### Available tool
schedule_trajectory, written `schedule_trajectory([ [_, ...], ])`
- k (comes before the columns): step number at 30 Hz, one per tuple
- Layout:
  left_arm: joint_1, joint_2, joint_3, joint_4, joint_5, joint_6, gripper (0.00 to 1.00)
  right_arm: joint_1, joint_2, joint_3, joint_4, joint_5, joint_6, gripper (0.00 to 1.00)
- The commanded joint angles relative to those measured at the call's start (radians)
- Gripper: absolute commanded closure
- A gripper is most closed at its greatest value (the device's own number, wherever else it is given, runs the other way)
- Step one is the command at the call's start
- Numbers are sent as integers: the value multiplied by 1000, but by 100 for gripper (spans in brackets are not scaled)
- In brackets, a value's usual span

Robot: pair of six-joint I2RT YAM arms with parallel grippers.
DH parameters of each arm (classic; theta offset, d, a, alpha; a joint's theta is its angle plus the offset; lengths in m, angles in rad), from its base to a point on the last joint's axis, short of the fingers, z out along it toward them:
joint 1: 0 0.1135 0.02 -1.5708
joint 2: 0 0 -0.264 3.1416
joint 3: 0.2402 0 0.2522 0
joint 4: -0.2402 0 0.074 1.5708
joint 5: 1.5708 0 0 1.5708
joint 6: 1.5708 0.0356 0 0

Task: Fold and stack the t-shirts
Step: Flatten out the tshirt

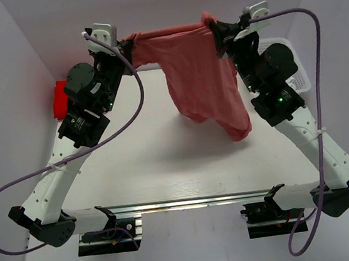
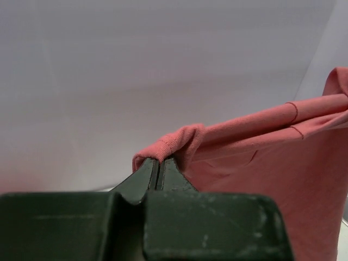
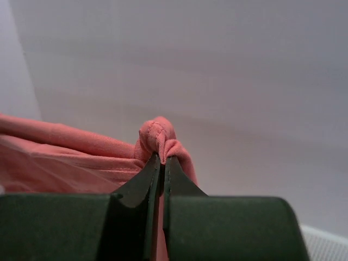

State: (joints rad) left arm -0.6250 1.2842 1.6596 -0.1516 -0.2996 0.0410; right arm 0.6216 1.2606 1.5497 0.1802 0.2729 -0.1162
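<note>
The pink t-shirt [image 1: 197, 77] hangs in the air between the two arms, over the 12 o'clock part of the worktop [image 1: 154, 170]. The left hand [image 1: 129, 45] is fully closed on one bunched end of the cloth's top edge. In the left wrist view the two fingers [image 2: 148, 175] press together with a roll of pink hem between the tips. The right hand [image 1: 217, 32] is closed the same way on the other end, and a small knot of cloth stands above its tips in the right wrist view. The top edge runs tight between both hands, and the rest falls in loose folds, longer toward 3 o'clock. The red box [image 1: 61, 99] lies at the worktop's 10 o'clock edge, partly behind the left arm. A white basket [image 1: 295, 69] sits at 2 o'clock.
</note>
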Motion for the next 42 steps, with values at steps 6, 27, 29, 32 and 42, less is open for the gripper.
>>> schedule_trajectory([
  [6, 27, -102, 129, -48, 9, 92, 100, -29, -79, 225, -28, -103, -91, 100],
  [27, 39, -227, 267, -147, 291, 82, 100, -30, -216, 273, -39, -428, -23, 100],
  [29, 39, -215, 238, -138, 257, 82, 100, -33, -217, 221, -19, -413, -30, 100],
  [32, 39, -185, 187, -112, 186, 92, 100, -33, -198, 147, 16, -371, -43, 100],
  [42, 39, -95, -204, 144, -199, 143, 100, -36, -37, -107, 209, -131, -42, 100],
])
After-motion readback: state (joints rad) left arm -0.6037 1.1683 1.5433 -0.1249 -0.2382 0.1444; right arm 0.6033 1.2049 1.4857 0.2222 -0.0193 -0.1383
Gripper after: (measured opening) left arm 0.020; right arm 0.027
